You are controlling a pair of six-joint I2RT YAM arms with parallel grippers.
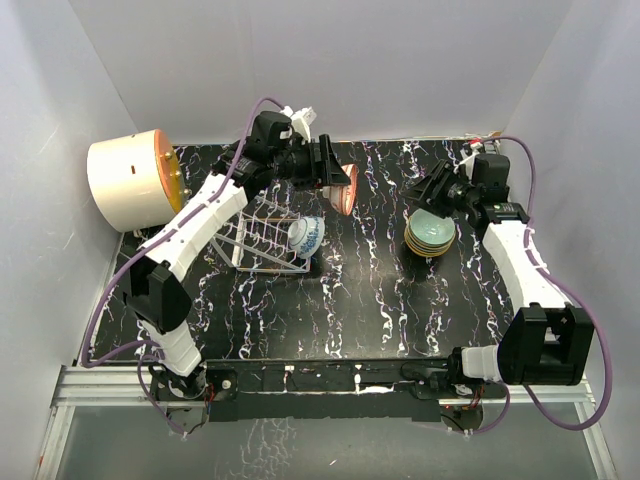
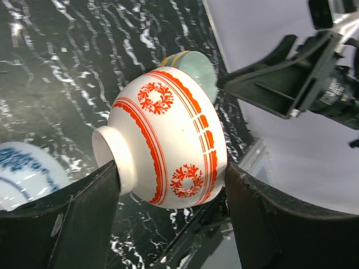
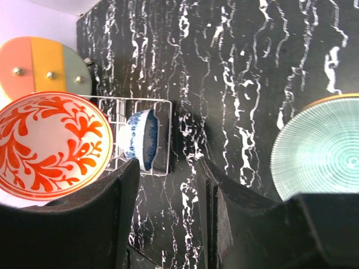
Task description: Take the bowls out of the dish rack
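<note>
My left gripper (image 1: 335, 180) is shut on a white bowl with red patterns (image 2: 168, 140), held on its side above the table right of the dish rack (image 1: 262, 240); it shows in the top view (image 1: 347, 188) and right wrist view (image 3: 50, 145). A blue-and-white bowl (image 1: 306, 236) stands on edge at the rack's right end, also in the right wrist view (image 3: 140, 140). A stack of bowls with a pale teal one on top (image 1: 431, 233) sits on the table right of centre. My right gripper (image 1: 432, 192) is open and empty just above and behind the stack.
A large cream-and-orange cylinder (image 1: 135, 180) lies at the back left beside the rack. The walls of the enclosure stand close at the back and sides. The black marbled table (image 1: 350, 310) stretches toward the front edge.
</note>
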